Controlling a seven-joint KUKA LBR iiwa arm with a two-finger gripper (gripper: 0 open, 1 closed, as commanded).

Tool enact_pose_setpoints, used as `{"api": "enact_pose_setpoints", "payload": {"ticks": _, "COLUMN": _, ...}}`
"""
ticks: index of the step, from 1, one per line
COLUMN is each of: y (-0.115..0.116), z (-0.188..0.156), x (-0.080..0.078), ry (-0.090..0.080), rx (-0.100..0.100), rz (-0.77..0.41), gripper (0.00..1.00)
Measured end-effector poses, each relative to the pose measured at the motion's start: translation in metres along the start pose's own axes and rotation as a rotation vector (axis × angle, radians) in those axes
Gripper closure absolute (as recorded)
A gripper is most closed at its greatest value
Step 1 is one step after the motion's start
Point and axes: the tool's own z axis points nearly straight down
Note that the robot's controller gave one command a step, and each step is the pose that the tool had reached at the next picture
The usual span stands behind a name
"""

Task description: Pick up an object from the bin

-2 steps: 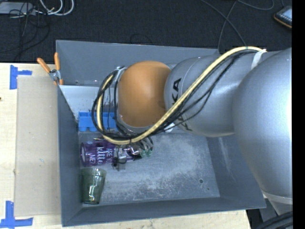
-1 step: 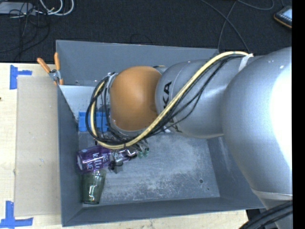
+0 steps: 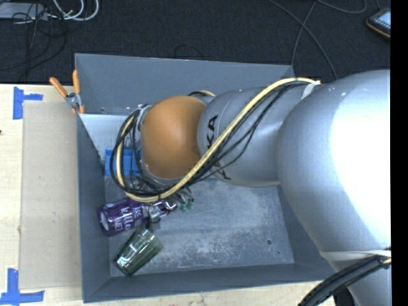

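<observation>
My gripper (image 3: 160, 210) is low in the left half of the bin, mostly hidden under the wrist's orange dome and its cables. Just to its left a purple can (image 3: 120, 217) lies on its side on the bin floor, its right end touching or nearly touching the gripper. Below the can, near the front left corner, a clear greenish bottle-like thing (image 3: 137, 252) lies tilted. A blue thing (image 3: 129, 162) sits behind the cables against the left wall, partly hidden.
The arm reaches in from the right and covers the back and right of the bin. Bare grey floor shows in front of the arm, to the right of the greenish thing.
</observation>
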Motion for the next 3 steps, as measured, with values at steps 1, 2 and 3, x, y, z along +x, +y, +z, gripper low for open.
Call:
{"api": "enact_pose_setpoints", "payload": {"ticks": 1, "y": -0.005, "z": 0.015, "x": 0.002, "ry": 0.002, "rx": 0.002, "rz": 0.011, "gripper": 1.0}}
{"api": "enact_pose_setpoints", "payload": {"ticks": 2, "y": -0.001, "z": 0.009, "x": 0.0, "ry": 0.01, "rx": 0.004, "rz": 0.005, "gripper": 1.0}}
{"api": "enact_pose_setpoints", "payload": {"ticks": 3, "y": 0.002, "z": -0.053, "x": -0.002, "ry": 0.011, "rx": 0.0, "rz": 0.031, "gripper": 1.0}}
